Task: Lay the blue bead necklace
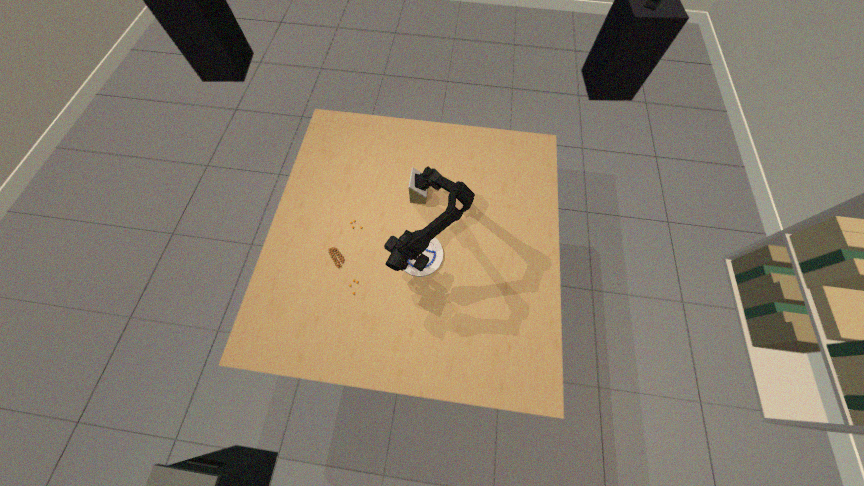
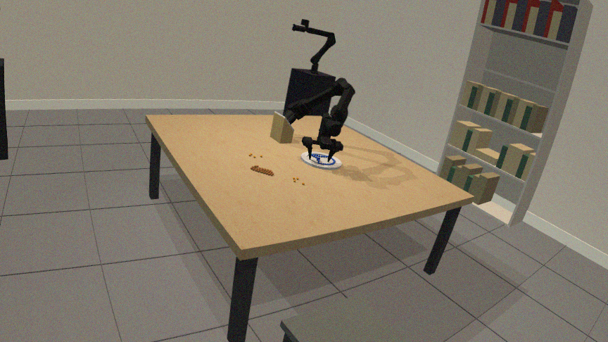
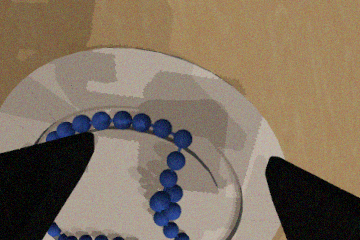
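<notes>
Two black fingers of my parallel-jaw gripper are standing wide apart, holding nothing, hovering just above the round white bead board. Blue bead necklace is lying on the board: one run following the circular groove along the far side, another along the near edge, but a middle strand is cutting straight across the flat centre, doubling up in a small clump. Judging it light, limp and free-rolling, likely to slither and bunch if dragged. Best hold seems a pinch across the strand at that central clump, lifting little, then easing it outward toward the groove. Loose orange beads and a brown beaded strand are lying well apart on the wooden table
</notes>
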Controlling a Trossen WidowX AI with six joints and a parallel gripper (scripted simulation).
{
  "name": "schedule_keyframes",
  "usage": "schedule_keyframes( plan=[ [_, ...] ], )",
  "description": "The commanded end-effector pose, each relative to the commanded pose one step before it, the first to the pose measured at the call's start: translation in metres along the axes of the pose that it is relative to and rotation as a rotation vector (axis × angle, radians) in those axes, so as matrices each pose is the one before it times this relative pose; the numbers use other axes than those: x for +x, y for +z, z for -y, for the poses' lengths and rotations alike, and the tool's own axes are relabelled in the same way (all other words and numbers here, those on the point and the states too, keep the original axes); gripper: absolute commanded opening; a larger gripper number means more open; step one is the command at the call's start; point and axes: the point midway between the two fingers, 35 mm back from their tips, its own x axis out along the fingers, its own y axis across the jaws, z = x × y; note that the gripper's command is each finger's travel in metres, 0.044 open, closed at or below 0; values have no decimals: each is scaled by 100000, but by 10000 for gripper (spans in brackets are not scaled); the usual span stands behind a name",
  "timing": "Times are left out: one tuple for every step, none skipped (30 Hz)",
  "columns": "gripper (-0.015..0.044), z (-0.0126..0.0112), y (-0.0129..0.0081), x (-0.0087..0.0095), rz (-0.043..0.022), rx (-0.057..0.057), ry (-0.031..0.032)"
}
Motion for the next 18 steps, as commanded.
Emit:
schedule_keyframes(
  plan=[
    [309, -89, -494, -2027, 900, 13358, -53],
    [282, -2, -206, -510, -7, 3941, -12],
    [256, 5, -128, -304, -7, 2364, -5],
    [230, 3, -43, -101, -3, 788, -1],
    [204, 0, 0, 0, 0, 0, 0],
    [177, 0, 0, 0, 0, 0, 0],
    [151, 0, 0, 0, 0, 0, 0],
    [125, 0, 0, 0, 0, 0, 0],
    [120, 0, 0, 0, 0, 0, 0],
    [120, -1, 2, 129, -1, 0, 3],
    [120, -3, 3, 277, -3, 0, 8],
    [120, -3, 0, 315, -7, -1, 11],
    [120, -2, -5, 387, -12, -1, 18],
    [120, -1, -9, 363, -16, -1, 20],
    [120, 0, -5, 134, -7, -1, 8],
    [120, -93, 232, -884, 754, -912, 201],
    [120, 0, -1, 28, -6, 8, -2],
    [120, 1, -2, 53, -11, 15, -3]
  ],
)
